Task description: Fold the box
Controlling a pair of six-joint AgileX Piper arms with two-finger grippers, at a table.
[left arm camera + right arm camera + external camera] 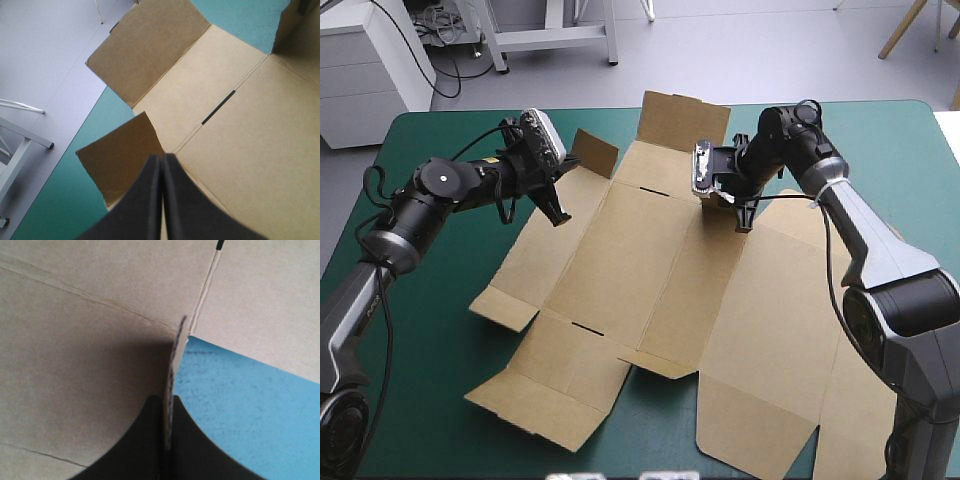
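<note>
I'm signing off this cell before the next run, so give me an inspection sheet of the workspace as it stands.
Surface: teal-green cover, showing around the board.
Job's things: brown box, a cut sheet lying mostly flat; small far-left flap raised.
Clutter: nothing seen.
Tools: left tool shut and empty above the box by that raised flap; right tool shut on the box, pinching an upright board edge near the far side.
Cables: black ones along both arms and by the white cabinet at far left.
Surroundings: grey floor, white cabinet, white stand and wooden legs beyond the table.

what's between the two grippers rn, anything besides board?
Only the box: its flat brown panels span the gap from the left gripper to the right gripper. Nothing else lies there, as the high view shows.
</note>
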